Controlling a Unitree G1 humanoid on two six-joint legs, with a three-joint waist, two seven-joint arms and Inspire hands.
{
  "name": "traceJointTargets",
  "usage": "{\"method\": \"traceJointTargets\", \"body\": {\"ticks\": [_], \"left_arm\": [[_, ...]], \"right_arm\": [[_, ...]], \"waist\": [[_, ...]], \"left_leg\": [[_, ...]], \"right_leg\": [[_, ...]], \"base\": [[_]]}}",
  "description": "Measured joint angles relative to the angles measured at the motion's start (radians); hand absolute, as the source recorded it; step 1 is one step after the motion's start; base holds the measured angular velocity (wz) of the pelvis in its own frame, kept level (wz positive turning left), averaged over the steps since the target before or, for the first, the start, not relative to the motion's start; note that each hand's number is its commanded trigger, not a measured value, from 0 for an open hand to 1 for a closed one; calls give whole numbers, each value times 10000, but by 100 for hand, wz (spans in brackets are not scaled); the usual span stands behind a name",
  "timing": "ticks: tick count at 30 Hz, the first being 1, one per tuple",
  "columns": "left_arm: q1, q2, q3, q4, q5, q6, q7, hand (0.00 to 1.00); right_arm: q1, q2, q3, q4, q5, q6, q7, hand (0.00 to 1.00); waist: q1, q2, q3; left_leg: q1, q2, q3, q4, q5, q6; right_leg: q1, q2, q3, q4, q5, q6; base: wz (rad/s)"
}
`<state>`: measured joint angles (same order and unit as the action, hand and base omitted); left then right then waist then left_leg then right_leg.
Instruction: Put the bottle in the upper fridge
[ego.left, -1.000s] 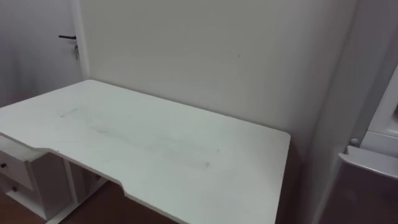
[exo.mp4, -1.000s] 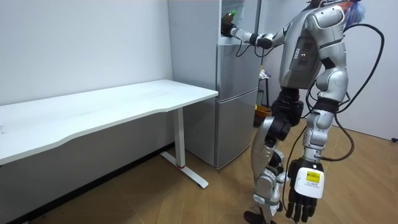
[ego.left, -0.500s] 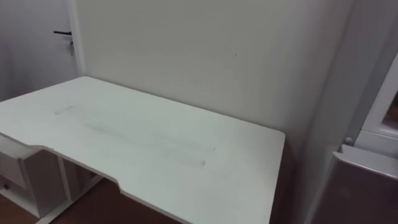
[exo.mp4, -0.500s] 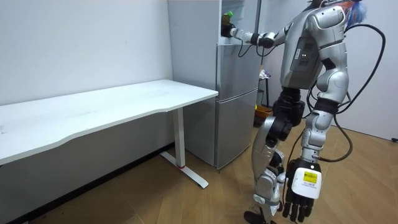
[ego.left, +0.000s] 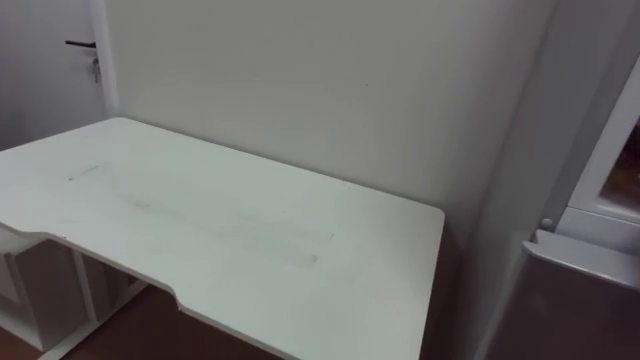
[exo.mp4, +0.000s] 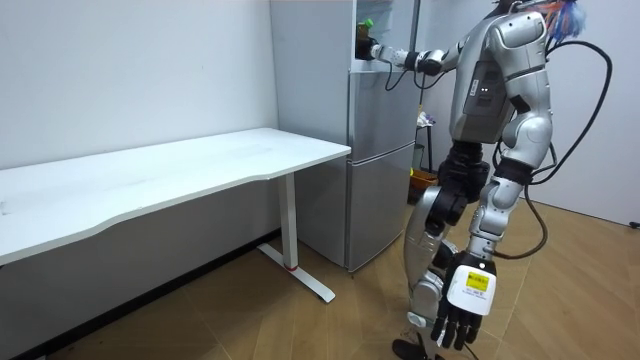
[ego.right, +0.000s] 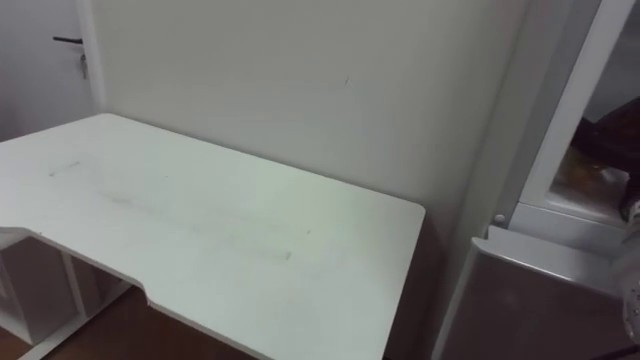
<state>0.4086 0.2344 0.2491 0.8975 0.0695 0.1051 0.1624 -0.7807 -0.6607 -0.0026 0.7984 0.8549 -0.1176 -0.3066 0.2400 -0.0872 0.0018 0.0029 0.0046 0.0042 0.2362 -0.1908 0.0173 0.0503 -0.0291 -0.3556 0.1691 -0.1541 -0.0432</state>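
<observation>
**A:** Bottle (exo.mp4: 366, 24) position?
**B:** Up at the open upper compartment of the fridge (exo.mp4: 380, 150), its green top just above the right robot hand (exo.mp4: 376, 50), which reaches in there.
**A:** Is it gripped?
**B:** I cannot tell; the hand is too small to read from the room view.
**A:** And the left robot hand (exo.mp4: 465, 300)?
**B:** It hangs low beside the legs, fingers relaxed, holding nothing.
**A:** Where does the robot stand?
**B:** Before the fridge, with the white surface (ego.left: 220, 230) just beside the fridge.

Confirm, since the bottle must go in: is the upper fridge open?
Open: the upper fridge shows its dark inside, and the right hand reaches in.
</observation>
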Motion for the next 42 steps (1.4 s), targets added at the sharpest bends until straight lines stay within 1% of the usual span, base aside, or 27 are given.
{"method": "traceJointTargets", "body": {"ticks": [1, 2, 3, 4, 5, 6, 7, 10, 13, 20, 27, 35, 42], "left_arm": [[35, -1, 12, -6, 2, 0, -6, 0], [107, -6, 15, -16, 3, -2, -9, 0], [152, -9, 15, -18, 0, -5, -12, 0], [234, -13, 20, 0, -3, -6, -27, 0], [251, -36, 55, 76, -1, -10, -37, 0], [253, -62, 99, 100, 6, -10, -38, 0], [251, -145, 252, 124, 6, -20, -36, 0], [288, -158, 255, 314, 25, -31, -17, 0], [333, -161, 255, 493, 17, -30, -17, 0], [319, -162, 256, 670, 113, -41, -11, 0], [291, -186, 256, 675, 113, -42, 0, 0], [287, -194, 256, 685, 122, -42, 0, 0], [288, -194, 318, 694, 122, -109, -1, 0]], "right_arm": [[35, 0, -1, -178, -13, 95, 0, 0], [89, 0, -5, -354, -12, 166, -3, 0], [103, 0, -6, -427, -7, 211, -3, 0], [151, 0, -6, -576, 17, 286, -9, 0], [173, 1, -3, -741, 29, 347, -28, 0], [187, 0, -5, -814, 18, 360, -31, 0], [243, 0, -52, -1029, -14, 439, -84, 0], [630, -2, -206, -1705, -24, 528, -118, 0], [690, -2, -192, -1914, -23, 648, -119, 0], [1062, -1, -192, -2713, -52, 653, -218, 0], [1211, 0, -193, -2993, -74, 653, -239, 0], [1273, 2, -182, -3035, -1110, 653, -527, 0], [1669, 1, -180, -3632, -1210, 653, -534, 0]], "waist": [[0, 37, -26], [-1, 74, -93], [-18, 102, -121], [-79, 142, -176], [-102, 157, -181], [-127, 213, -147], [-188, 231, -143], [-232, 231, -143], [-345, 244, -125], [-452, 272, -71], [-446, 265, -62], [-439, 267, -53], [-438, 245, -49]], "left_leg": [[19, 12, 70, -26, -2, -1], [35, 24, 140, -61, -2, 0], [65, 27, 171, -72, -2, 0], [116, 27, 198, -79, 0, 1], [240, 26, 213, -155, 3, 2], [265, 27, 218, -168, 3, 2], [278, 26, 213, -232, 3, 2], [330, 21, 207, -326, 27, -6], [405, 19, 204, -375, 27, -6], [426, 27, 325, -429, 25, -4], [447, 39, 404, -476, 25, -4], [450, 52, 461, -487, 25, -4], [465, 67, 493, -483, 24, -6]], "right_leg": [[-4, 1, 12, 8, 30, -4], [0, 1, 42, 17, 37, -5], [9, 0, 43, 22, 44, -7], [51, 0, 35, 44, 59, -7], [95, -6, 47, 82, 59, -7], [125, -6, 54, 85, 58, -7], [170, -11, 46, 71, 55, -3], [189, -7, 58, 9, 43, 2], [235, -4, 92, -5, 28, 10], [220, 9, 159, -7, 26, 13], [195, 20, 245, -5, 26, 14], [184, 26, 284, -5, 25, 16], [170, 36, 303, 6, 25, 15]], "base": [[-13], [-13], [-10], [-6], [-5], [0], [0], [0], [0], [-2], [-3], [0], [0]]}}
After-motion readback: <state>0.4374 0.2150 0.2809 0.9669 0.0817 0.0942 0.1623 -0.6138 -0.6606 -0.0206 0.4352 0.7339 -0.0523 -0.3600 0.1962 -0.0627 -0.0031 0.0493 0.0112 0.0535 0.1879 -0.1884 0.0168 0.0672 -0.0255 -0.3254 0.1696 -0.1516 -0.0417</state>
